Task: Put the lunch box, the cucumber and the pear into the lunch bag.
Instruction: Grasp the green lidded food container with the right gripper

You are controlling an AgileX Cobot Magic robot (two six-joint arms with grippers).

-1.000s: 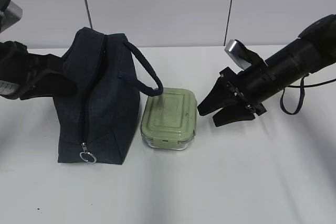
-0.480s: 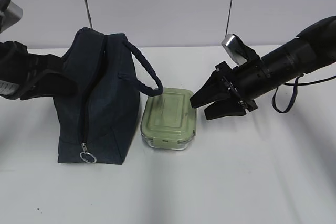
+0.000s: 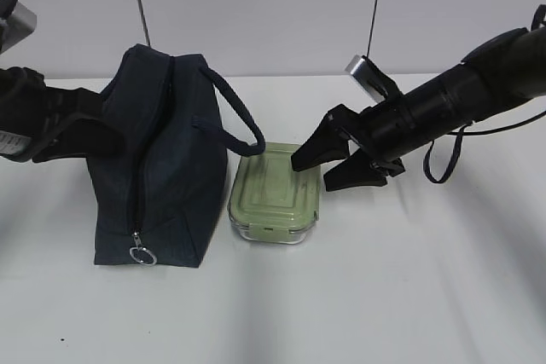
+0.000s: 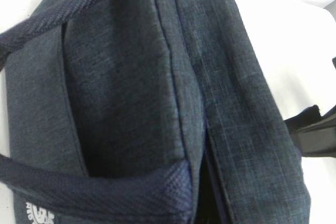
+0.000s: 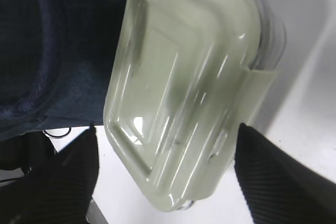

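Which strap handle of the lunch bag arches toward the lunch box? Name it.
The handle on the bag's right side: it loops out over the table and ends just above the green-lidded lunch box. The other strap shows only in the left wrist view, against the lunch bag.

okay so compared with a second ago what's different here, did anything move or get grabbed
The right gripper has moved left toward the lunch box, its open jaws now over the box's right edge and spread wider than before. Nothing has been grasped yet. The lunch box, the lunch bag and the left gripper at the bag's far left side stayed where they were.
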